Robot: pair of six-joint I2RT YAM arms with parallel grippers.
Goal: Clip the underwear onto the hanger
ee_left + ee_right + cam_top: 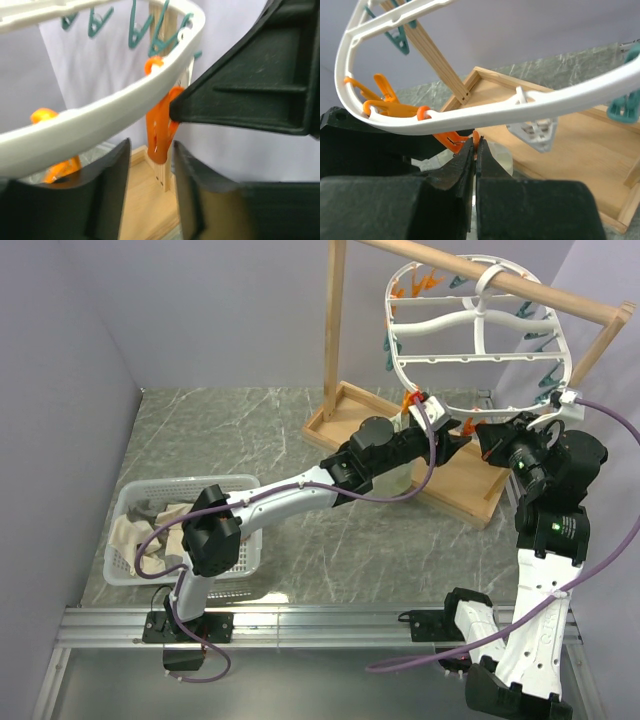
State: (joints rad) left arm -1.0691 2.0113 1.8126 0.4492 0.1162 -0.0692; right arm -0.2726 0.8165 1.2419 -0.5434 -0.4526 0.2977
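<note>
The hanger [520, 107] is of white plastic, smooth and a little glossy, its orange clothespins [160, 130] are of shiny plastic too, and the left gripper [150, 147] has fingers [100, 200] of black plastic, matt and slightly grainy. In the top view the stand [335, 330] at 1 o'clock is of pale bare wood, matt, and the table [280, 420] looks like grey veined stone, smooth with a soft sheen. At 8 o'clock a basket [185, 483] of white plastic lattice holds soft matt cream cloths [130, 535], and at 6 o'clock runs a rail [320, 625] of dull brushed metal.
</note>
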